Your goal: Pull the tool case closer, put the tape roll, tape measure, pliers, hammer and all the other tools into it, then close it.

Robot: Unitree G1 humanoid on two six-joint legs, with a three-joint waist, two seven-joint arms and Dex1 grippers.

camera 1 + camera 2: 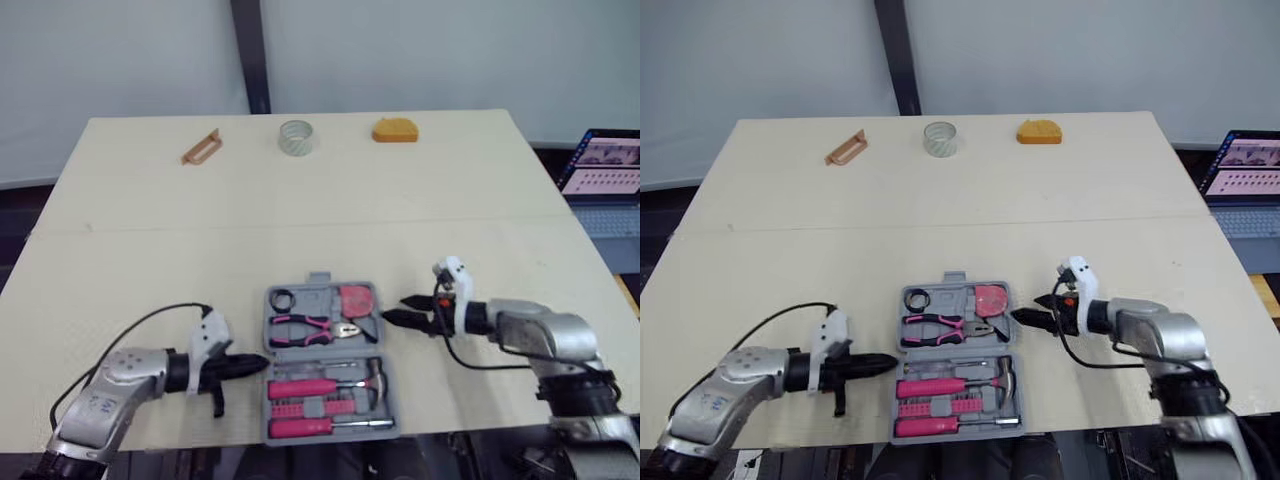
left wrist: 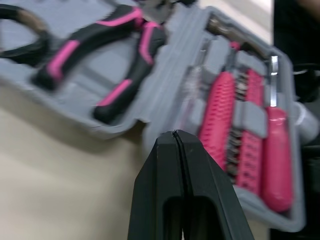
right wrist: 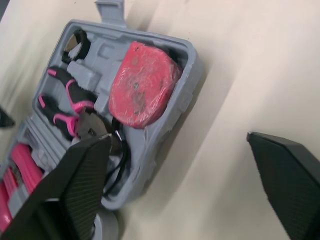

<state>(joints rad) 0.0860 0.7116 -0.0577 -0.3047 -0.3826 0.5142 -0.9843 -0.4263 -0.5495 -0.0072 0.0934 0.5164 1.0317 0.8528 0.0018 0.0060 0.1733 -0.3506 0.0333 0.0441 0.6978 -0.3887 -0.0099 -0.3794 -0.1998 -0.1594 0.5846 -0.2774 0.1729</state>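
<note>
Left pincer (image 1: 256, 365) clenched, empty, just left of open tool case (image 1: 268, 335) at near edge of counter (image 1: 150, 250). Right pincer (image 1: 398, 311) released, beside case's right side. Pliers (image 1: 305, 328), hammer (image 1: 330, 386) inside case.

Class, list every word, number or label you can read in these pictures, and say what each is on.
None can be read.
Lit laptop screen: content too small to read.
Red tape measure in the grey plastic tool case: scuffed face, no legible print.
</note>
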